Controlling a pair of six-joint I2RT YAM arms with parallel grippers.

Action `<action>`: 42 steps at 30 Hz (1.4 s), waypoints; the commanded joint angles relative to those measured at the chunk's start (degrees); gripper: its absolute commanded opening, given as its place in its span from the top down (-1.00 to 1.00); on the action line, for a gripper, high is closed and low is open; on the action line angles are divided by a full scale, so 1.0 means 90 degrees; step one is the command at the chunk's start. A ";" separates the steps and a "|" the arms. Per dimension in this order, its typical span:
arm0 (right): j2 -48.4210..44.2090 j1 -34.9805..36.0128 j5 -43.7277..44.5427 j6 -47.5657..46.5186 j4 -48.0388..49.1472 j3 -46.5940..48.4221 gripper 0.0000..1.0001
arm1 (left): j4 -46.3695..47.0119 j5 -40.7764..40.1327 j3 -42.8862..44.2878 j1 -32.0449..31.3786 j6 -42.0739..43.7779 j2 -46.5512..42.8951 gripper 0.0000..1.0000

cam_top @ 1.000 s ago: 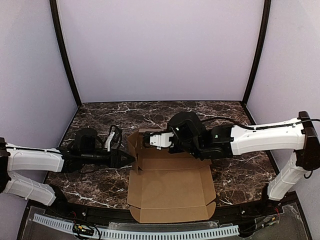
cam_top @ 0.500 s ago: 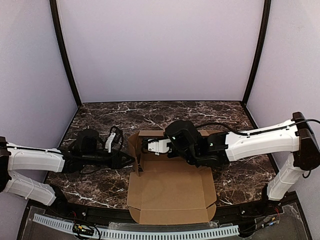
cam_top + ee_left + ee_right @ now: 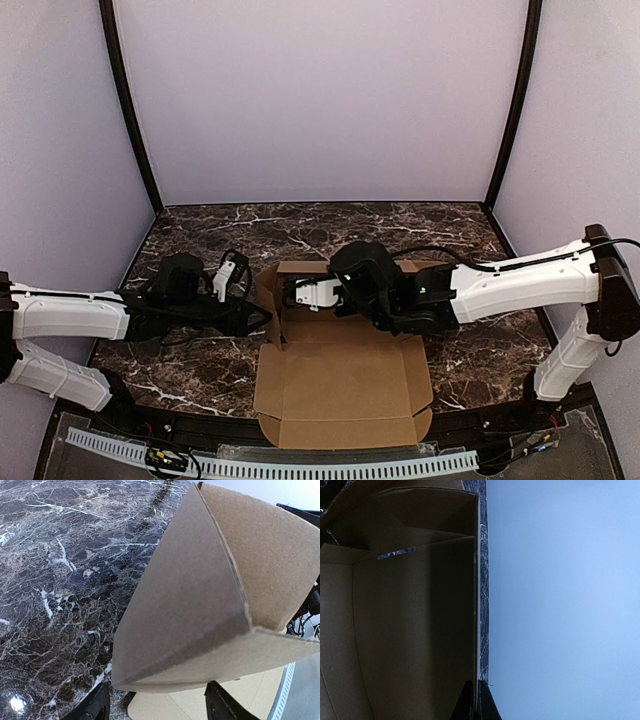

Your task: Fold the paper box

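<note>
Top external shows the paper box at the middle of the desk, its near panel lying flat and its left side flap standing. My right hand is pinched tight on the far wall. My left hand is spread wide at the flap's outer face and grips nothing. I'd keep that wall pinned upright and nudge the flap inward along its crease, slowly. Against a second ago, my left hand has spread and my right has barely moved.
</note>
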 commanded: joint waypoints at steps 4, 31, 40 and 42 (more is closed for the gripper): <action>-0.0005 0.0137 -0.0332 0.0229 -0.0595 -0.0101 1.00 | -0.0016 -0.0246 0.0337 -0.0075 0.0364 0.0223 -0.32; 0.0170 0.0143 0.0307 0.0486 -0.0993 0.0044 1.00 | 0.0553 -0.0446 0.0855 -0.0752 0.0612 0.0933 -0.31; 0.0192 0.0142 0.0558 0.0630 -0.1066 0.0115 1.00 | 0.0931 -0.0516 0.0804 -0.0868 0.0546 0.1093 -0.30; 0.0190 0.0142 0.0626 0.0679 -0.1086 0.0103 1.00 | 0.0979 -0.0545 0.0804 -0.0897 0.0530 0.1118 -0.30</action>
